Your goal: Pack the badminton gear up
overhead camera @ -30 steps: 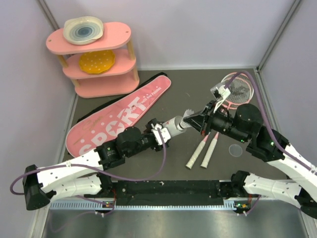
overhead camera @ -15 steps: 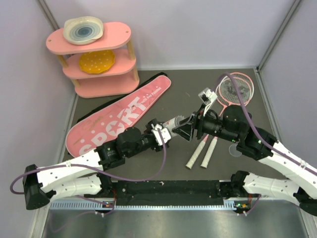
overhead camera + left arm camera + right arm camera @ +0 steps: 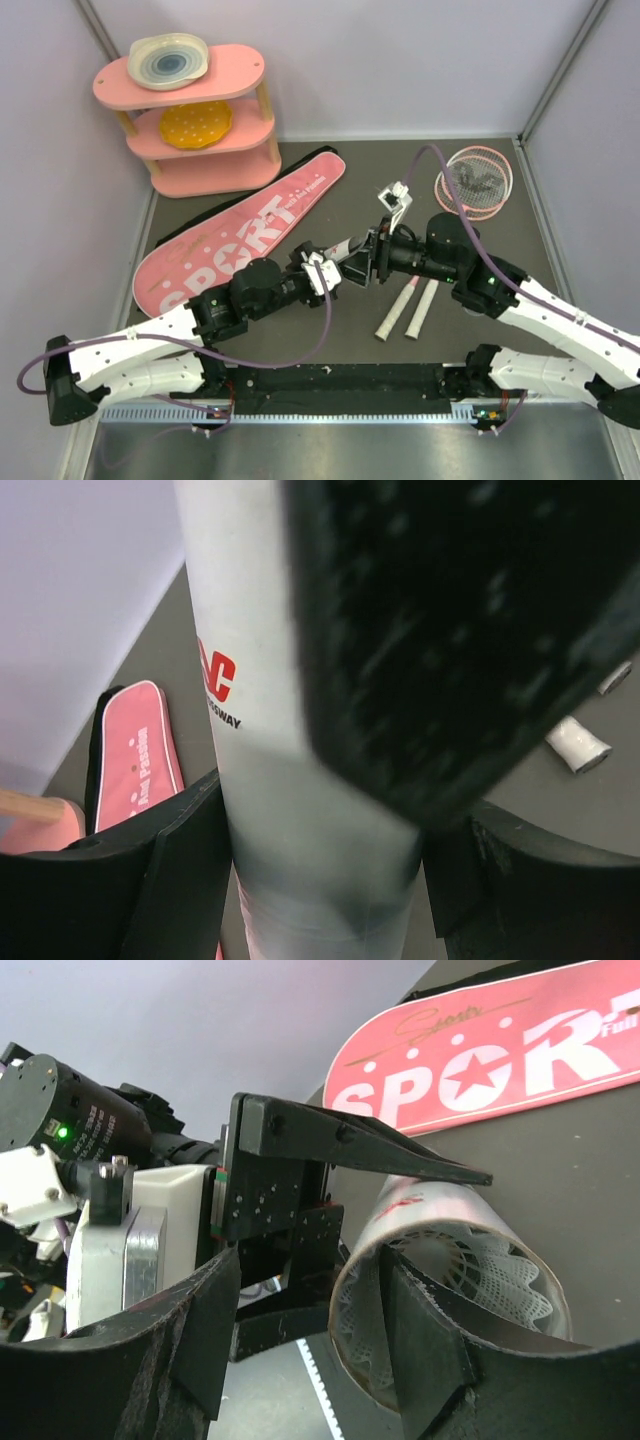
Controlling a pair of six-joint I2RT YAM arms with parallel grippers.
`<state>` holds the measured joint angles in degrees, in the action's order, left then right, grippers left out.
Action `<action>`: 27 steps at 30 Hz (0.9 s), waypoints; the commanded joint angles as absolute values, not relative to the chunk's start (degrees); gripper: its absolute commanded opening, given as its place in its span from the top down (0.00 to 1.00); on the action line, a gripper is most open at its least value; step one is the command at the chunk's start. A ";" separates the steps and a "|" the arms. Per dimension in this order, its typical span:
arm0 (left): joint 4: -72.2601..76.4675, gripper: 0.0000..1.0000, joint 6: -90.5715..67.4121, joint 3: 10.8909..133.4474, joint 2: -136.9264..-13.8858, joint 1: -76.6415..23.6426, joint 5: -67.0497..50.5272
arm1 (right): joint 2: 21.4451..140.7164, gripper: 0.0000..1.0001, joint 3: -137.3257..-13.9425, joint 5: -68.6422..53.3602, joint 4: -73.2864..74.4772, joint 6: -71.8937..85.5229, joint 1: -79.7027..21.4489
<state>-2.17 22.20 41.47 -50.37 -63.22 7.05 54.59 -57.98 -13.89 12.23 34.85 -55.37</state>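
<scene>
Tube [image 3: 290, 680] clamped in left hand [image 3: 330, 870], right hand [image 3: 310, 1350] spread apart at its open mouth — shuttlecock [image 3: 480, 1260] feathers inside.

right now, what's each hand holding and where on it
The left hand grips the tube around its body, fingers on either side. The right hand is open at the tube's mouth and holds nothing.

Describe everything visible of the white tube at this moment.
The white tube is a smooth, matte cylinder, cardboard or plastic by its look, with a red logo and small dark print on its side. The left gripper is clamped around its body, holding it tilted upward with its open mouth turned toward the right gripper. White shuttlecock feathers show inside the mouth, and one right finger sits at the rim.
</scene>
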 commanded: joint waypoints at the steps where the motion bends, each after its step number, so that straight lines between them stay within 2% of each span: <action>1: 4.66 0.82 21.71 43.51 -47.90 -63.81 7.29 | 56.42 0.43 -56.33 -17.24 5.27 38.07 -56.16; 5: 4.66 0.82 22.15 43.51 -48.08 -63.98 7.91 | 54.76 0.42 -60.81 -11.97 12.64 33.32 -55.99; 9: 4.66 0.82 22.24 43.59 -47.46 -64.33 8.26 | 45.46 0.34 -58.28 -2.49 14.41 30.24 -56.07; 13: 4.92 0.81 23.11 43.24 -47.46 -64.42 9.93 | 33.77 0.24 -53.71 17.24 17.30 29.09 -56.07; 15: 4.92 0.81 23.29 43.33 -47.46 -64.34 10.28 | 29.11 0.22 -52.21 25.53 22.92 30.49 -56.07; 16: 4.92 0.81 23.29 43.42 -47.29 -64.42 10.20 | 27.96 0.22 -51.51 33.58 24.94 32.93 -55.99; 19: 4.75 0.81 22.68 43.59 -46.67 -64.42 9.49 | 26.28 0.21 -48.61 45.65 33.99 38.03 -55.81; 21: 4.92 0.81 22.68 43.42 -46.49 -64.42 9.58 | 28.55 0.23 -47.64 49.64 42.24 41.99 -54.50; 24: 5.10 0.81 23.03 43.33 -47.02 -64.51 10.37 | 35.47 0.25 -48.60 45.03 49.02 47.72 -43.90; 25: 5.01 0.81 22.94 43.42 -47.02 -64.51 10.20 | 37.16 0.25 -47.91 36.47 49.22 47.90 -34.20; 27: 5.01 0.81 22.76 43.50 -46.67 -64.42 9.76 | 41.46 0.24 -46.15 27.46 49.05 48.69 -25.01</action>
